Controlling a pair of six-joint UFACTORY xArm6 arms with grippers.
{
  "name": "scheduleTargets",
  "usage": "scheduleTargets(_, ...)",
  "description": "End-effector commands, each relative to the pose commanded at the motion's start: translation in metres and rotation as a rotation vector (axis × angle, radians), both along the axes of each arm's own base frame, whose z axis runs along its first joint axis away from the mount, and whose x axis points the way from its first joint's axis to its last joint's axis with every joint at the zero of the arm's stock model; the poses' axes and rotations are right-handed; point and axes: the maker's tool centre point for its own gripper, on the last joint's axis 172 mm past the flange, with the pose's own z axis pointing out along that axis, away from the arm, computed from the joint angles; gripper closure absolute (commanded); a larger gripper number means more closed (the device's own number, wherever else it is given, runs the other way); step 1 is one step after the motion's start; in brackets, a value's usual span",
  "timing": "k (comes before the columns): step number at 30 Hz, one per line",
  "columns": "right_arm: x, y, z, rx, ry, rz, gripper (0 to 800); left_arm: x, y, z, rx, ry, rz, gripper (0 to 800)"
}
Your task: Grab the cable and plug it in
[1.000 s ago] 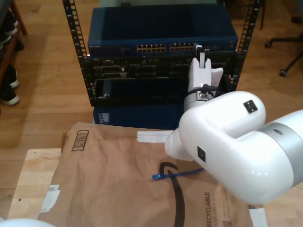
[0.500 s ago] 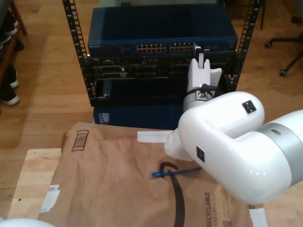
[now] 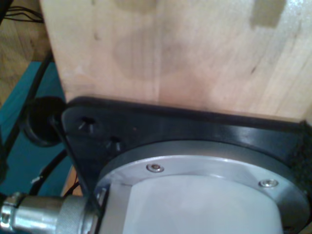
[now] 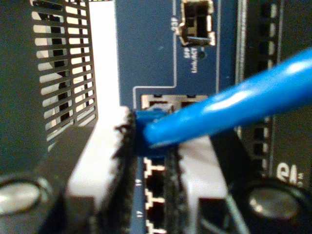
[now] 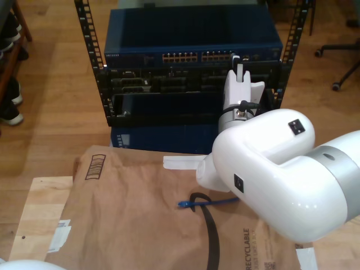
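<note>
Wooden floor; an equipment rack (image 5: 90,67) holds a blue network switch (image 5: 191,39) behind a table covered with brown paper (image 5: 129,219). The second gripper (image 4: 151,146) is at the switch's port row (image 5: 197,57), its fingers (image 4: 100,161) clamped on the blue plug end of the cable (image 4: 234,105), plug touching a port opening. The cable's free end (image 5: 184,205) lies on the paper by a black printed curve. The first gripper's finger state cannot be told; its wrist view faces a wooden board (image 3: 185,53) and black mounting plate (image 3: 161,126).

The cable (image 4: 214,114) — thin, bright blue — is seen in the second wrist view with one plug pinched at a switch port. In the exterior view's lower centre, its free plug (image 5: 184,204) lies on brown paper.
</note>
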Motion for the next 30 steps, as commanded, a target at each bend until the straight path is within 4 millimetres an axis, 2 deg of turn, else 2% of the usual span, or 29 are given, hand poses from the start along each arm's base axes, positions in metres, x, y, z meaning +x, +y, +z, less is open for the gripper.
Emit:
scheduleTargets(14, 0.0010, -0.0007, -0.0035, 0.001, 0.007, 0.000, 800, 0.0000, -0.0004, 0.0001, -0.002, 0.000, 0.000, 2)
scheduleTargets(18, 0.0030, -0.0091, -0.0020, 0.004, 0.004, -0.014, 800, 0.0002, 0.0000, 0.0000, 0.000, 0.000, -0.002, 2)
scheduleTargets(30, 0.0005, -0.0080, 0.0003, 0.005, 0.003, -0.011, 800, 0.0001, -0.0004, 0.0001, -0.002, 0.000, -0.001, 2)
